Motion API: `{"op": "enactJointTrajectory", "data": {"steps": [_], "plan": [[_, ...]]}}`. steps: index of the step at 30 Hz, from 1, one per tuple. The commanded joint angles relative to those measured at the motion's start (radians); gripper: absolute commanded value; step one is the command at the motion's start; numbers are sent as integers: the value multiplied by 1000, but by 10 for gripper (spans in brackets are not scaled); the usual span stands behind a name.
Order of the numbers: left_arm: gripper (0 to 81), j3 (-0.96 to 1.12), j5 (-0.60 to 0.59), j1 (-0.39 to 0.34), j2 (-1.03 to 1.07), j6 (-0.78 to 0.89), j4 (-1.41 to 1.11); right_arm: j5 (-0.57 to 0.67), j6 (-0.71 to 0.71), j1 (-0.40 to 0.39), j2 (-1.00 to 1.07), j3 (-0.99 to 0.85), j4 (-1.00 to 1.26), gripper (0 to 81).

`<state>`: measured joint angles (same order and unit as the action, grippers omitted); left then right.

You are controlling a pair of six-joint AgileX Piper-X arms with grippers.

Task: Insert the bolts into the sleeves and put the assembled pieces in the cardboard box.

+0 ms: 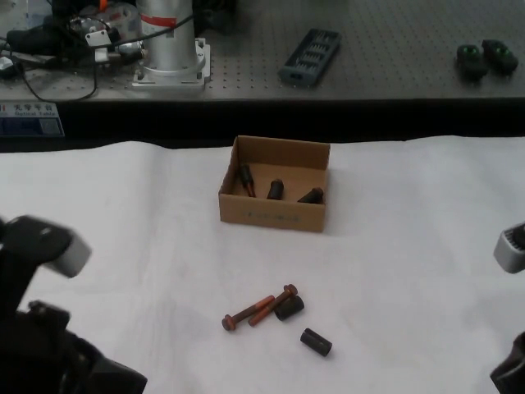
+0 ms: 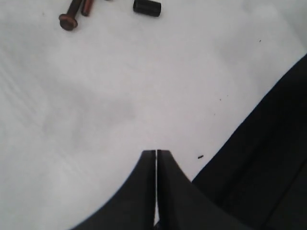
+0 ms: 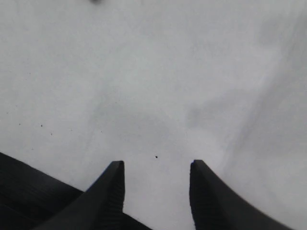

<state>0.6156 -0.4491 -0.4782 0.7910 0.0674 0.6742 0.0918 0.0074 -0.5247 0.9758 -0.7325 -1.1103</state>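
High view: a bolt [image 1: 249, 312] lies near a loose sleeve [image 1: 316, 341]. Left gripper [image 2: 157, 152] pressed together, right gripper [image 3: 157, 163] spread. Open your left first, then grip the bolt mid-shank.

Faint print on the front of the cardboard box [image 1: 275, 216] is not legible; a blue label [image 1: 30, 119] far left of it reads "Optical Table".

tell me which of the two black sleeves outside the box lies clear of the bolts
The sleeve nearer the arms, alone on the white sheet; the other sleeve lies against a bolt.
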Motion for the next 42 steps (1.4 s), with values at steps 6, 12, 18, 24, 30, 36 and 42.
{"op": "enactJointTrajectory", "data": {"steps": [6,12,18,24,30,36,42], "plan": [[6,-14,27,-2,-103,37,-90,62,8,-2,-10,-1,63,328],[6,-14,27,-2,-113,37,-135,138,64,-38,28,-3,256,328],[6,-12,25,-2,-113,37,-158,147,54,-88,216,-44,311,328],[6,-12,25,-2,-113,37,-158,147,-43,-126,465,-171,299,328],[6,-12,25,-2,-113,37,-158,97,-140,-165,647,-320,256,328],[6,-12,25,-2,-113,37,-158,95,-187,-218,763,-420,220,328],[6,-12,25,-2,-113,37,-158,37,-233,-259,838,-440,208,328]]}}
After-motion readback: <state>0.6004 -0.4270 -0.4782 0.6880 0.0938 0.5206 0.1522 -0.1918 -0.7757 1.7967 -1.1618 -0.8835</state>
